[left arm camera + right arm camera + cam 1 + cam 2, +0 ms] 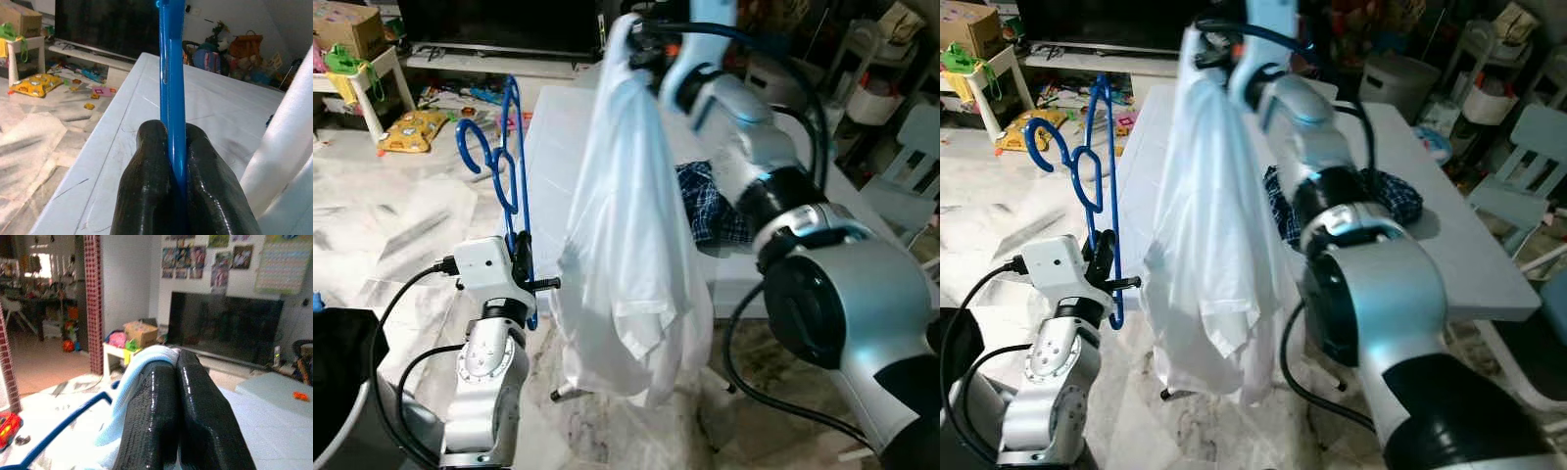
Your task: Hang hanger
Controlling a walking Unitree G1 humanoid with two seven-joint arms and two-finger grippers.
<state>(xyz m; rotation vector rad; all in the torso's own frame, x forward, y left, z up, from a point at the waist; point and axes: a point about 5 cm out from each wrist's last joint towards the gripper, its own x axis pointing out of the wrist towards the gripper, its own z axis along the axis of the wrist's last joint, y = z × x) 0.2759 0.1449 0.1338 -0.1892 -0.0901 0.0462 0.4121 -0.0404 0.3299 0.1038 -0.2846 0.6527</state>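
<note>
- Cluttered living room: marble-look floor (401, 225) with toys scattered at far left, a dark television (499, 24) along the far wall, a white side table (367, 73) at far left.
- White surface (1449, 206) ahead, running from near centre to the far side; a dark blue checked garment (1391, 201) lies crumpled on it, toward its right half.
- Blue hanger (504, 162): held upright off the near left edge of the surface, one shoulder end uppermost and the hook lower down, pointing left. Not yet inside any garment, not yet hung on anything.
- Left claw (171, 161): closed on the hanger's lower bar, the blue rod pinched between both black fingers.
- White shirt (626, 245): dangling full length in the air between the two arms, bunched at the top, hem well clear of the floor; just right of the hanger.
- Right claw (176, 401): raised high, fingers pressed together on a fold of pale fabric at the top of the shirt.
- Risks, judged:
  - the shirt is gripped by a small bunch of cloth only; a tug while threading could pull it free and drop it to the floor;
  - the neck opening is collapsed, so the hanger may catch a sleeve or fold instead;
  - the thin rod may twist in the pinch if it snags.
</note>
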